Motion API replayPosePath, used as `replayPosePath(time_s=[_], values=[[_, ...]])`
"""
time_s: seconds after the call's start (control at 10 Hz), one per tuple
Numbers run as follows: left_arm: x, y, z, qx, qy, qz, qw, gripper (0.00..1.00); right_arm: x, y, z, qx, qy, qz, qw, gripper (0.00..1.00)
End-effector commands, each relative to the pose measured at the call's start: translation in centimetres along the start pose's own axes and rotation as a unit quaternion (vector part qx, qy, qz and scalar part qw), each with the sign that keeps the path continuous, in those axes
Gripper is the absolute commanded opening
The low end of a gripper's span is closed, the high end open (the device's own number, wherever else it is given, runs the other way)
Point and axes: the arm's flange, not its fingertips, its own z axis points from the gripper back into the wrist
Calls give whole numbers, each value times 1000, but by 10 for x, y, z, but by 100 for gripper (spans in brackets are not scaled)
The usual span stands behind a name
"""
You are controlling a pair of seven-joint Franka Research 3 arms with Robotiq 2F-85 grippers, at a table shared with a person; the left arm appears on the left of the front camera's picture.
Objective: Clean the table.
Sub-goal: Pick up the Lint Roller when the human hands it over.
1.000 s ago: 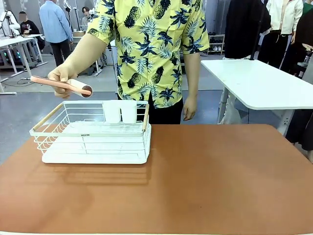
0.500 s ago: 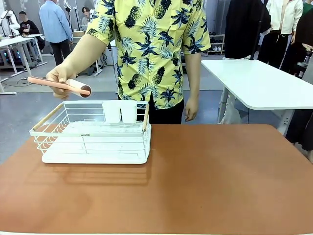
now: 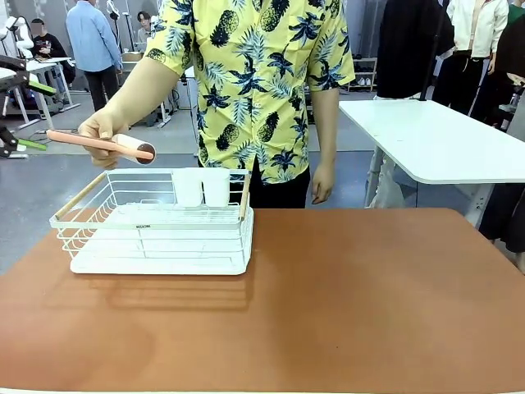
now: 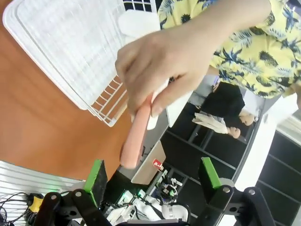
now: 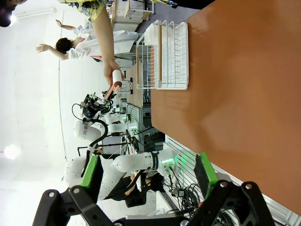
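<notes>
The reddish-brown table (image 3: 328, 312) carries a white wire dish rack (image 3: 156, 222) at its far left. A person in a yellow patterned shirt stands behind it, one hand (image 3: 102, 127) holding a pink-handled lint roller (image 3: 98, 144) level above the rack. My left gripper (image 3: 25, 115) is open at the picture's left edge, just off the handle's end. In the left wrist view the left gripper (image 4: 153, 174) is open, and the roller's pink handle (image 4: 134, 146) points down toward the gap between its fingers without touching them. My right gripper (image 5: 146, 172) is open and empty, away from the table (image 5: 244, 94).
The rack (image 4: 70, 47) holds two white cups (image 3: 203, 187) at its back edge. A white-topped table (image 3: 435, 139) stands at the back right. The right wrist view shows the rack (image 5: 167, 56), the roller (image 5: 113, 87) and the left arm (image 5: 94, 127) beyond the table's edge.
My left gripper has come into the front view at the left edge, near the roller's handle. The person's hand and roller have hardly moved.
</notes>
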Motion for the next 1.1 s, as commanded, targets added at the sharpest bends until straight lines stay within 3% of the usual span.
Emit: replayPosePath(time_s=[0.0, 0.2, 1.0], values=[[0, 12, -18, -3, -14, -13, 1000, 100, -1, 2, 1, 5, 0, 4, 1000, 100], [5, 18, -33, 8, -49, -46, 998, 100, -1, 2, 1, 5, 0, 4, 1000, 100], [7, 29, -47, -5, -33, -74, 997, 100, -1, 2, 1, 5, 0, 4, 1000, 100]])
